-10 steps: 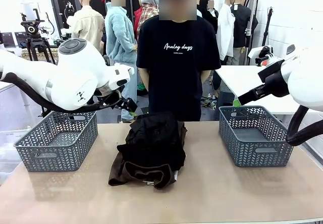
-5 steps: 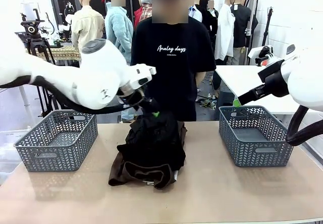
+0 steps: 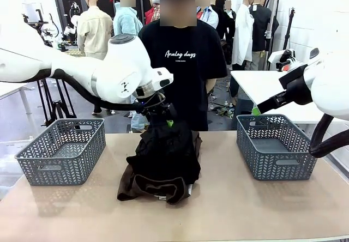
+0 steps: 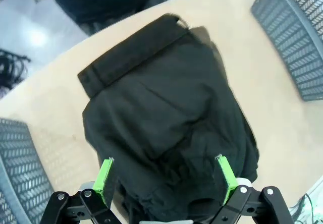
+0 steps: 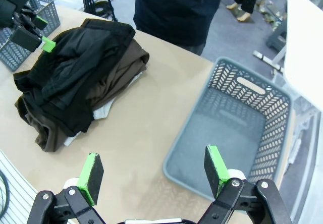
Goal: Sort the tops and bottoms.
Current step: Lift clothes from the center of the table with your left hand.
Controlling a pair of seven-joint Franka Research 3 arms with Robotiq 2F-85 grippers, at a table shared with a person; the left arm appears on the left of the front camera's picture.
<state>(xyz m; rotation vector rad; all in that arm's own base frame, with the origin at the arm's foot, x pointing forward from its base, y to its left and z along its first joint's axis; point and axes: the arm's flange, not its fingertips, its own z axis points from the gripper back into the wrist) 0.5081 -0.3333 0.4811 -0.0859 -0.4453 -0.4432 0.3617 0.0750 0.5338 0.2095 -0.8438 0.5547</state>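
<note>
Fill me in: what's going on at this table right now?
No sorting is done yet. The clothes lie in one pile mid-table: a black garment on top, a dark brown garment beneath, and a bit of light grey cloth peeking out. The left end effector hovers open over the black garment, gripping nothing. The right end effector hangs open near the right basket; the left basket sits opposite. The person stands at the far edge, hands off the clothes.
</note>
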